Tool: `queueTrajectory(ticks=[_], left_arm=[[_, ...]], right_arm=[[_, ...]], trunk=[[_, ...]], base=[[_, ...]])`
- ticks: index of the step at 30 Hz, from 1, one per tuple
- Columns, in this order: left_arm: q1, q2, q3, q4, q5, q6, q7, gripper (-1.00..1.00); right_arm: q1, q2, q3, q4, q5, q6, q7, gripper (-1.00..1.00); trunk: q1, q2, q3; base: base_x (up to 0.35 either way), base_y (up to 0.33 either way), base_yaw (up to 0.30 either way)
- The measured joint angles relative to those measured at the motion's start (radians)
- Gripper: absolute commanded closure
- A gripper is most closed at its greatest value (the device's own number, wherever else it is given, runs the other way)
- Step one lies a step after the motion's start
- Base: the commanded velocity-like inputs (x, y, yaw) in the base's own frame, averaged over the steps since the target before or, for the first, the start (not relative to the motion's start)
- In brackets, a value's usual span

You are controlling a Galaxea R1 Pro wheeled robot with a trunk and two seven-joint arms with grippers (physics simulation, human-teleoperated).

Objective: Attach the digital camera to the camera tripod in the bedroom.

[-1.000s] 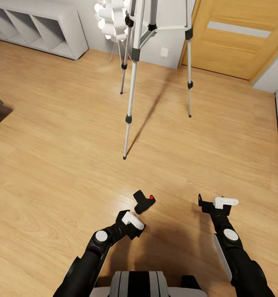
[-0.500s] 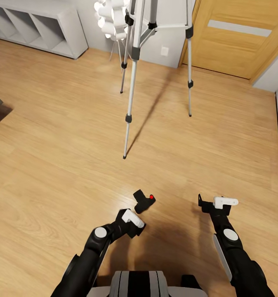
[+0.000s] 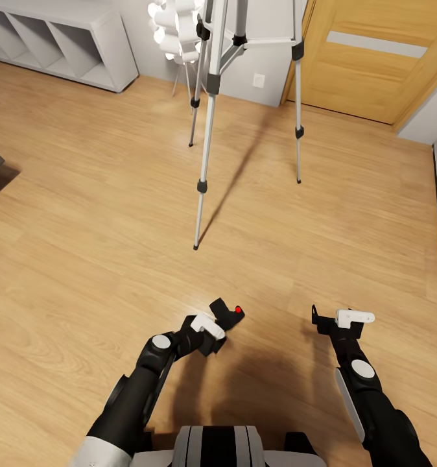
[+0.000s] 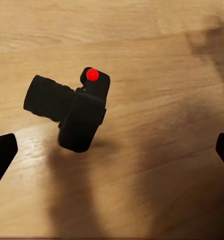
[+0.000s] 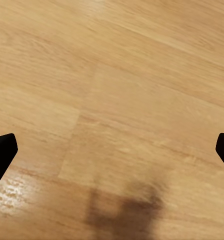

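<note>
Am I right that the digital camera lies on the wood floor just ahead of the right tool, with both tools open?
Not quite: the digital camera lies just ahead of the left tool, as the head view shows. The right tool faces bare floor; both are open.

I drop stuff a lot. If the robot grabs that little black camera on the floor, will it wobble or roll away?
The digital camera looks hard and blocky, so probably stiff, not floppy. Its round lens sticking sideways might let it tip or swivel when the open left gripper nudges it.

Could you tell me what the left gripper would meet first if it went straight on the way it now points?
Most likely the digital camera: it lies on the wood floor ahead of the left gripper, whose jaws stand wide open, though it sits off-centre, so depth is uncertain.
</note>
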Motion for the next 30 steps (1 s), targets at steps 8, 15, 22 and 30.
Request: queueTrajectory(ticks=[8, 15, 22, 30], left_arm=[[-0.052, 0.0, 0.0, 0.061, 0.0, 0.056, 0.006, -1.0], [-0.089, 0.0, -0.006, 0.132, 0.001, 0.067, 0.01, -1.0], [-0.095, 0.0, -0.064, 0.158, 0.001, 0.067, 0.008, -1.0], [-0.095, 0.0, -0.098, 0.156, 0.001, 0.065, 0.004, -1.0]], right_arm=[[0.0, 0.0, 0.0, 0.0, 0.0, 0.0, 0.0, -1.0], [0.0, 0.0, 0.0, -0.001, 0.0, 0.0, 0.0, -1.0], [0.0, 0.0, 0.001, -0.003, 0.0, 0.0, 0.0, -1.0], [0.0, -0.001, 0.002, -0.005, 0.0, 0.0, 0.0, -1.0]], trunk=[[0.0, 0.0, 0.0], [0.0, 0.0, 0.0], [0.0, 0.0, 0.0], [0.0, 0.0, -0.006]], base=[[0.0, 0.0, 0.0], [0.0, 0.0, 0.0], [0.0, 0.0, 0.0], [0.0, 0.0, 0.0]])
